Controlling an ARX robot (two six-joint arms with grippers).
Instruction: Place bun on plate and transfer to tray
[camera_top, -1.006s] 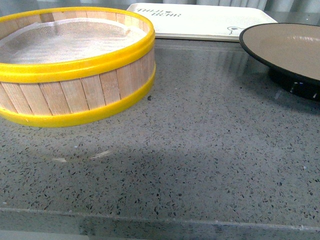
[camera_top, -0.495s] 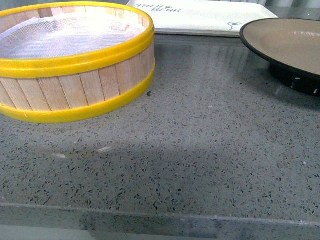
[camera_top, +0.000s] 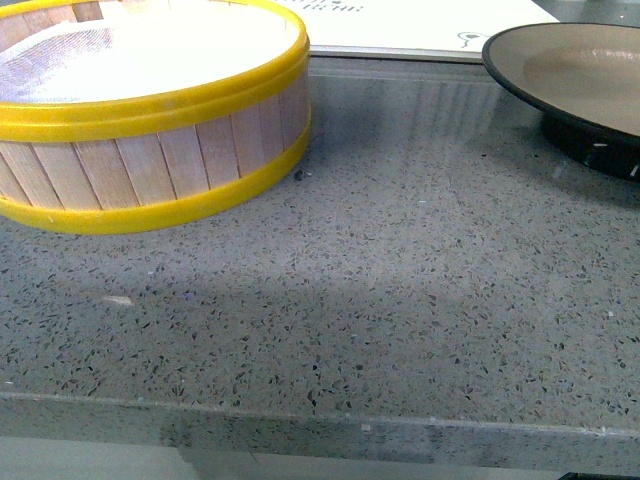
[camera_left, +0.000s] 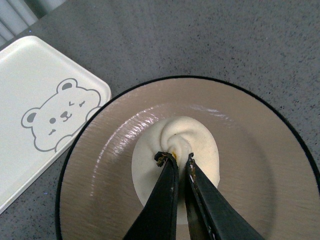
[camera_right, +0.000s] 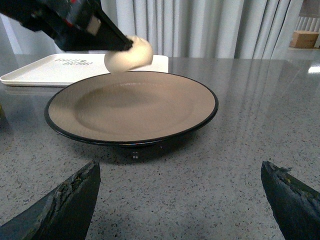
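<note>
My left gripper (camera_left: 175, 159) is shut on the cream-white bun (camera_left: 195, 145) by its pleated top and holds it above the middle of the plate (camera_left: 260, 165). In the right wrist view the bun (camera_right: 131, 54) hangs clear above the beige plate (camera_right: 150, 107) with its black rim. My right gripper (camera_right: 180, 180) is open and empty, low over the counter just in front of the plate. The white tray (camera_left: 35, 75) with the bear print lies beside the plate; it also shows in the front view (camera_top: 420, 25) and in the right wrist view (camera_right: 50, 70). The plate's edge shows at the right of the front view (camera_top: 570, 70).
A yellow-rimmed wooden steamer basket (camera_top: 150, 150) stands at the front view's left. The grey speckled counter has its front edge (camera_top: 320, 420) near the camera. Curtains (camera_right: 210, 25) hang behind the counter.
The front view has tilted down a little: the basket, tray and plate sit higher in the picture. Only a dark tip of my right gripper shows in that view, at the bottom right edge.
</note>
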